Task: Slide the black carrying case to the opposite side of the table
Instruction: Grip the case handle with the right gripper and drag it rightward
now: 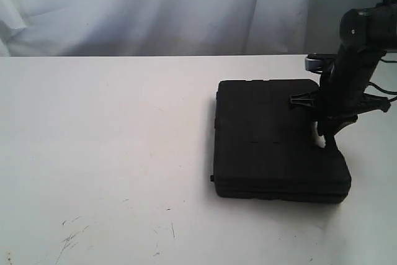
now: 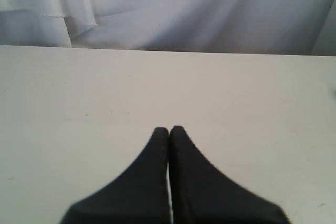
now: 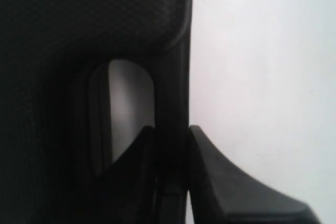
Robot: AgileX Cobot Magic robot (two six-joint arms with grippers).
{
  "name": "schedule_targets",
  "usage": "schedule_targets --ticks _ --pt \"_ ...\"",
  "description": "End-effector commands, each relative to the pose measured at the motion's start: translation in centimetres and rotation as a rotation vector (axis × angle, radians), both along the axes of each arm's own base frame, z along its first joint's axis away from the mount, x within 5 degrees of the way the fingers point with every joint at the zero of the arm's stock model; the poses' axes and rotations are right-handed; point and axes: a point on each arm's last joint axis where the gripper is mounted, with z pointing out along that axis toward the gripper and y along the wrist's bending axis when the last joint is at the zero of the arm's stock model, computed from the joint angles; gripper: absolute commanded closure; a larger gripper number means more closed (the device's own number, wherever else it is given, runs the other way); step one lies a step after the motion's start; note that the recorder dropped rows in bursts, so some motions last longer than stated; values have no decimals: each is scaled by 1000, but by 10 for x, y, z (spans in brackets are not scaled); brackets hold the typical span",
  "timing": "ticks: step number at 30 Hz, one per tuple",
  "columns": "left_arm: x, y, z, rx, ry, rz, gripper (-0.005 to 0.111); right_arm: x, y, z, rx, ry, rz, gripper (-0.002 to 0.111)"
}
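We clamp the right pincer (image 3: pixel 170 129) on the handle (image 3: pixel 171 77) of the case (image 1: pixel 276 138), which lies toward the right side of the tabletop (image 1: pixel 93 141). Our left pincer (image 2: pixel 169 128) is closed and empty. Pushed from one edge, the case may pivot or slip free.

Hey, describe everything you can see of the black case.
The case is a flat, matte black rectangular box, plastic-looking, with rounded edges. It lies flat on the white table, right of the middle in the exterior view. The right gripper pinches its built-in handle, one finger through the slot cutout, one outside.
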Motion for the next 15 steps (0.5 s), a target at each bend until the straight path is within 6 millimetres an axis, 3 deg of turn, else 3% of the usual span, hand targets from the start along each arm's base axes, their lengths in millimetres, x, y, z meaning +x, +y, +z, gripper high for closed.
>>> schedule_targets --ticks 1,9,15 --pt "0 0 0 -4 -9 0 107 3 -18 11 -41 -26 20 108" --pt "0 0 0 -6 -9 1 107 10 -45 11 -75 -56 76 108" --pt "0 0 0 -6 -9 1 107 10 -46 11 -51 -51 108 108"
